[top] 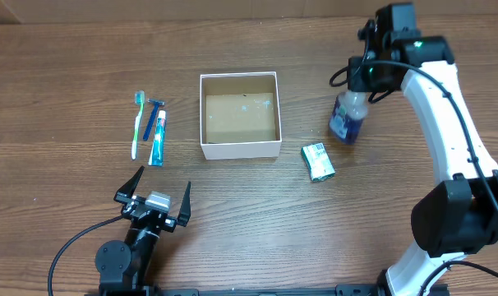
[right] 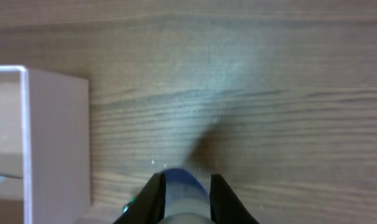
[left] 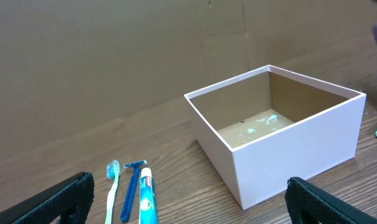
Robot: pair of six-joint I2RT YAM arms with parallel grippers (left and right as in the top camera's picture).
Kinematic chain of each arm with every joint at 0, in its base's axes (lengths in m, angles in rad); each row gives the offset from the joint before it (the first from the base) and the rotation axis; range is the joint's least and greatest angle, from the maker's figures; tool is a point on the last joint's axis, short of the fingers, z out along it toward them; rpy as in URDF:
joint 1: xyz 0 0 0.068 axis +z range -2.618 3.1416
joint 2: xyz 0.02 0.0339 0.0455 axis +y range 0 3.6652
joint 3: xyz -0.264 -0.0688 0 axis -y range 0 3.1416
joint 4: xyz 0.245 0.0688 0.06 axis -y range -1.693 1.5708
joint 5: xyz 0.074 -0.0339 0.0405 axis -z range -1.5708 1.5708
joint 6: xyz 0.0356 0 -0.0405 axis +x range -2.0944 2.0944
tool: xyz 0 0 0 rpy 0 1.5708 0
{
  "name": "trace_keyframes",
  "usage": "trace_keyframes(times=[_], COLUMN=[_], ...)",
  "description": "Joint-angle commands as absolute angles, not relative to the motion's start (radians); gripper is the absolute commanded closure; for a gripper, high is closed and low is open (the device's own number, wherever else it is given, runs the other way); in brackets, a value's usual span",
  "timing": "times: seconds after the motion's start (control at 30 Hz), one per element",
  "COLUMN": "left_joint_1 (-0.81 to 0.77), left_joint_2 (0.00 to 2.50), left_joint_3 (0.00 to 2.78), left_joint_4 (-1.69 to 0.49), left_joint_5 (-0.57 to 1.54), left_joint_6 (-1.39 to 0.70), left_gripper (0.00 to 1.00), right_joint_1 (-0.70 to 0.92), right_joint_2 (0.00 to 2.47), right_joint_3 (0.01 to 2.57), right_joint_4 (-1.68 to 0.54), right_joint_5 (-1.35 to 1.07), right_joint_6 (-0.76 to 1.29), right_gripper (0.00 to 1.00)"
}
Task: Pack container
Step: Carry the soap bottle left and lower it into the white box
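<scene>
Cardboard container (top: pixel 241 150), at the overhead frame's centre, looks light and stiff but crushable, best pinched by a thin wall; left gripper (top: pixel 163 178) gapes empty while right gripper (right: pixel 185 182) clasps a bottle (top: pixel 346 123).

Table (top: pixel 68 99): brown wood-grain top, grain running left to right, fills nearly the whole overhead view. Far edge: a paler strip (top: pixel 232 6) along the top of that view. Left wrist view: plain tan-brown backdrop (left: pixel 114 56) behind the table, matte, with one faint vertical seam (left: pixel 243 25). Light even and diffuse; shadows soft and short; mild pale sheen on the grain in the right wrist view
</scene>
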State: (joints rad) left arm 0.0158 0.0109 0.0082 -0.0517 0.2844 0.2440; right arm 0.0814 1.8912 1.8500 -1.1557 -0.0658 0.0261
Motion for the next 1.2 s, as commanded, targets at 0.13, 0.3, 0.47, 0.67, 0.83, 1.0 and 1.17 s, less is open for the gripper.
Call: trace_keyframes(times=[0.13,0.3,0.47,0.67,0.83,1.0,1.17], left_joint_1=[0.028,0.028,0.028,0.028,0.028,0.028,0.028], left_joint_2=[0.004,0.004,0.004,0.004,0.004,0.004,0.004], left_joint_3=[0.005,0.005,0.005,0.005,0.005,0.005,0.005], left_joint_4=[-0.049,-0.049,-0.049,-0.049,-0.049,-0.049,-0.049], left_joint_5=[0.282,0.282,0.282,0.282,0.282,0.282,0.282], left_joint_6=[0.262,0.262,0.262,0.262,0.262,0.262,0.262], left_gripper=[0.0,0.0,0.0,0.0,0.0,0.0,0.0], right_joint_1=[0.193,0.381,0.545,0.653,0.679,0.697,0.7], right_joint_2=[1.867,1.861,1.861,1.861,1.864,1.868,1.914], right_joint_3=[2.209,2.226,2.226,2.175,2.051,1.895,1.824], right_joint_4=[-1.269,-1.211,-1.068,-0.918,-0.794,-0.672,-0.607], right_joint_5=[0.144,0.405,0.471,0.49,0.477,0.454,0.444], right_joint_6=[0.123,0.27,0.363,0.423,0.447,0.472,0.507], right_gripper=[0.95,0.96,0.96,0.96,0.96,0.96,0.96])
